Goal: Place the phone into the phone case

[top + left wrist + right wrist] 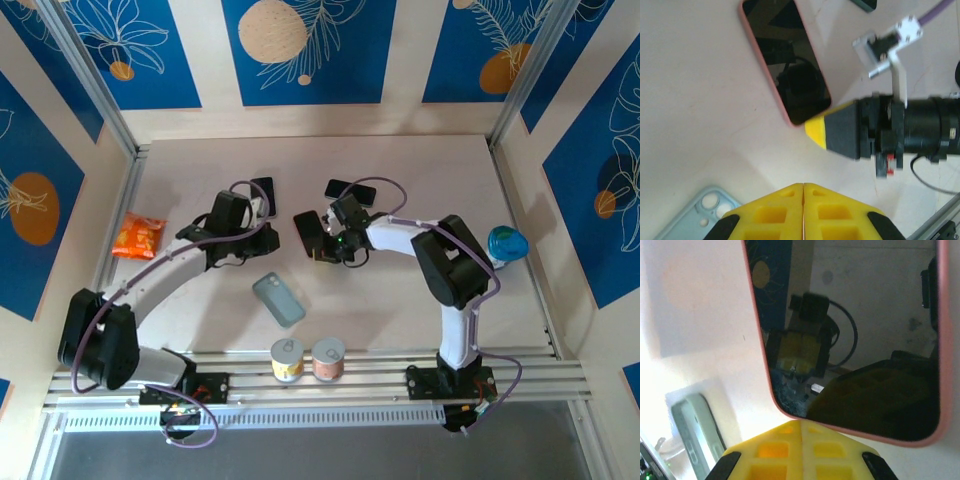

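Phone (308,232) lies flat, screen up, mid-table, between the two grippers. Its long axis runs away from the arm bases, slightly tilted.

Right gripper (800,424) is the nearer one. Its jaws are pressed together and empty, with the tip at the phone's near short edge, by a corner (touching or just shy, cannot tell). Left gripper (803,186) is likewise closed on nothing and stands off the phone's left long side, a little apart.

Case (278,299) sits nearer the bases and left of the phone, apart from it, on a diagonal. By my reading the phone must come toward the bases and leftward, and turn to match the case's axis.

Materials:
- **Phone:** thin slab of glossy black glass that mirrors the camera, with a pink rim and rounded corners. There is scuffing or cracking near one corner in the right wrist view.
- **Case:** pale blue-grey, matte, probably soft plastic, with a camera cutout at one end. Which face is up, cannot tell.
- **Table** (420,180)**:** pale and smooth, so the phone should slide easily. Closed jaws suit a push, not a pick.
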